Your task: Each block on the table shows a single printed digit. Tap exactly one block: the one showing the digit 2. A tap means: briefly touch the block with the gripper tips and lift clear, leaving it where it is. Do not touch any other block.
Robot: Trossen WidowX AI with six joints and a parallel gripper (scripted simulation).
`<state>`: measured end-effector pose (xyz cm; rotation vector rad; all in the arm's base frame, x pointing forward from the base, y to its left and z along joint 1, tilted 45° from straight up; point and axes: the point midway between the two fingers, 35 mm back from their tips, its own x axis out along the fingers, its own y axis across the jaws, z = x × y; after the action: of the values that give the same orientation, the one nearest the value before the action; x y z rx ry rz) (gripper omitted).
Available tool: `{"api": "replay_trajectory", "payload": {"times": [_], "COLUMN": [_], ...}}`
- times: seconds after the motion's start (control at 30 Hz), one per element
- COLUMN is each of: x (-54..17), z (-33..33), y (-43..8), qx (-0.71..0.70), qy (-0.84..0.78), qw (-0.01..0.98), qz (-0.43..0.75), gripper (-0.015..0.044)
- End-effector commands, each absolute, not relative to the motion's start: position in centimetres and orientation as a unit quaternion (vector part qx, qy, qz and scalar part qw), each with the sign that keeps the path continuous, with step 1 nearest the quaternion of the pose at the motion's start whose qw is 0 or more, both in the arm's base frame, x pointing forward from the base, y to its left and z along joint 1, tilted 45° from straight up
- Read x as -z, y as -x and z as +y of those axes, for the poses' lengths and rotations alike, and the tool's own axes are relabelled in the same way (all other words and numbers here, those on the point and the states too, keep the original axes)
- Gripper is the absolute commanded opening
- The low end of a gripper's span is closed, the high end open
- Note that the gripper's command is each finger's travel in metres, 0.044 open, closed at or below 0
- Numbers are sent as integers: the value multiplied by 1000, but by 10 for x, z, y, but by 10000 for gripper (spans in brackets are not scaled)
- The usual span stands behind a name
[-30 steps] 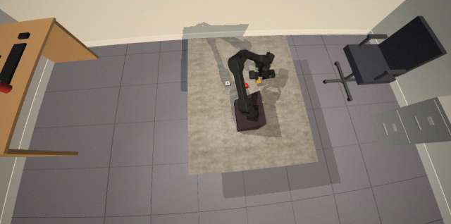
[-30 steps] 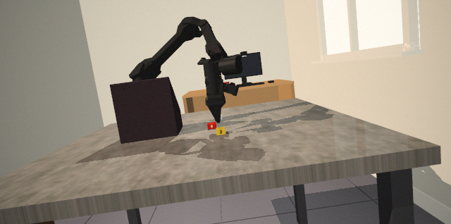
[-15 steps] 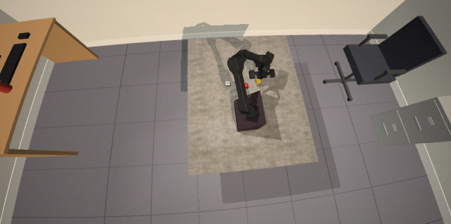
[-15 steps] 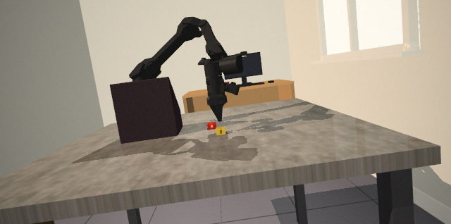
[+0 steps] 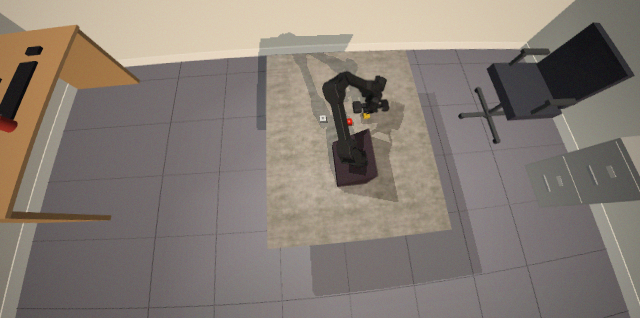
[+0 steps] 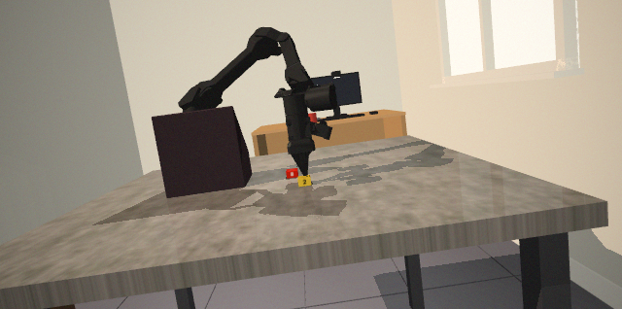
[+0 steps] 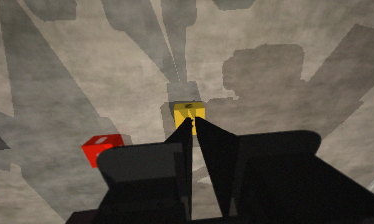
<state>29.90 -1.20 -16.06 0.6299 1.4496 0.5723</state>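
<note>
The yellow block (image 5: 366,116) (image 6: 301,183) (image 7: 182,116) shows a dark 2 and sits on the table. My gripper (image 6: 305,174) (image 7: 192,121) is shut, its tips almost together at the yellow block's top, with the block not between them. In the wrist view the tips cover part of the block; whether they touch it I cannot tell. The red block (image 5: 349,122) (image 6: 288,174) (image 7: 91,149) lies beside it, partly behind a finger in the wrist view; its pale digit is too small to read. The white block (image 5: 323,119) stands farther off; its digit is unreadable.
The arm's dark box base (image 5: 356,178) (image 6: 201,154) stands on the grey-brown table (image 5: 300,208) (image 6: 389,212). A wooden desk (image 5: 50,65) (image 6: 350,130) and an office chair (image 5: 525,89) stand away from the table. Shadows of the arm cross the tabletop.
</note>
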Motion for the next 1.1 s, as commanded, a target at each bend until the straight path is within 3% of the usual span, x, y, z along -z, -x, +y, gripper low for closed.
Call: {"api": "replay_trajectory", "payload": {"times": [0.0, 0.47, 0.93, 1.07], "x": [165, 145, -25, -74], "z": [-5, -26, 69, 102], "y": [-296, -295, -315, -295], "qx": [-254, -254, -242, -247], "qy": [-283, -283, -275, -279], "qw": [663, 663, 667, 666], "qz": [645, 645, 648, 647], "gripper": [20, 20, 387, 400]}}
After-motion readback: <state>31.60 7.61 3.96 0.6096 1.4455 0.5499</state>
